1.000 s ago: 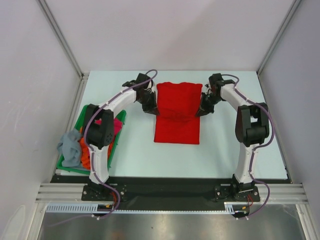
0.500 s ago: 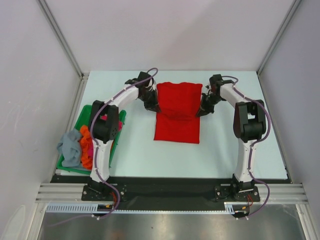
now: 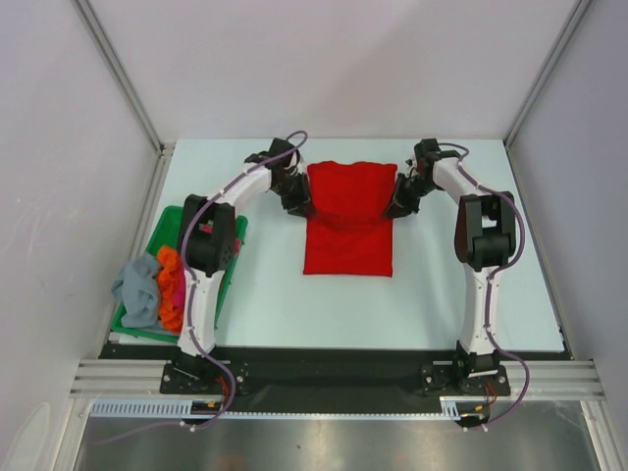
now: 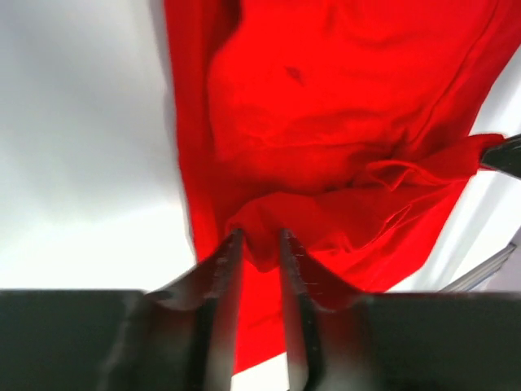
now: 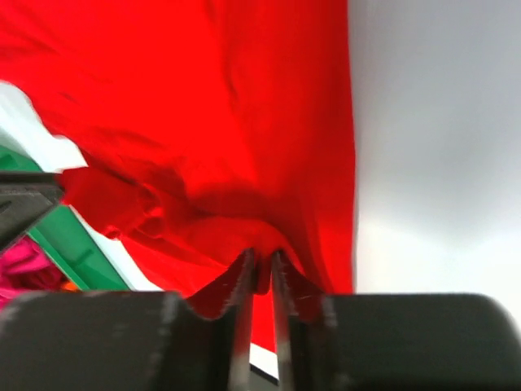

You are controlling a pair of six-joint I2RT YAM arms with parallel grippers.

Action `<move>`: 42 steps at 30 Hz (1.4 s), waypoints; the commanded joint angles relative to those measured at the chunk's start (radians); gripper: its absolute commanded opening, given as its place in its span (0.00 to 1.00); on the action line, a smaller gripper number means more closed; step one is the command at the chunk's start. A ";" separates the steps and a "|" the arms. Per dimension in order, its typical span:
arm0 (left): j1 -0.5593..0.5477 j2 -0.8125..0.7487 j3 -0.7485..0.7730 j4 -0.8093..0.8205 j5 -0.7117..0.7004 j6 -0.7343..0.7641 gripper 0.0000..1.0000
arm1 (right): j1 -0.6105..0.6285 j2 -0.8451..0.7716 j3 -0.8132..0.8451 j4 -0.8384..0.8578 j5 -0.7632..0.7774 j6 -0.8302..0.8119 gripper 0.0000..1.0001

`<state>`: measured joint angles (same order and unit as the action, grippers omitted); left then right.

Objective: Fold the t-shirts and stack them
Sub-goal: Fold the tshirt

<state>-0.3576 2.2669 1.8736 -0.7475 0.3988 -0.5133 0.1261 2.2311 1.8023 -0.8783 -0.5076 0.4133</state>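
A bright red t-shirt (image 3: 348, 221) lies folded in the middle of the table, its upper layer doubled over the lower part. My left gripper (image 3: 299, 201) is at its left edge. In the left wrist view the left gripper (image 4: 260, 240) has its jaws slightly parted, with a fold of the red t-shirt (image 4: 326, 122) between the tips. My right gripper (image 3: 397, 203) is at the shirt's right edge. In the right wrist view the right gripper (image 5: 262, 259) is nearly closed, pinching a fold of the red t-shirt (image 5: 203, 98). Grey-blue (image 3: 137, 289), orange (image 3: 169, 294) and magenta t-shirts are heaped at the left.
A green tray (image 3: 160, 231) at the table's left edge holds the heaped shirts, and its corner (image 5: 69, 244) shows in the right wrist view. Metal frame posts stand at the far corners. The arms' bases sit at the near edge.
Both grippers have shifted slightly toward the far edge along the shirt's sides. The left jaws have parted, and the right jaws have eased a little.
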 commanded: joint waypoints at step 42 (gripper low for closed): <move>0.074 0.133 0.112 0.216 0.161 -0.014 0.16 | -0.008 0.222 0.304 -0.016 0.061 0.002 0.01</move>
<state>-0.3145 2.3615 1.8511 -0.5190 0.5774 -0.5488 0.1471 2.4268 2.0445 -0.8829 -0.4580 0.4351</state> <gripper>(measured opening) 0.161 0.010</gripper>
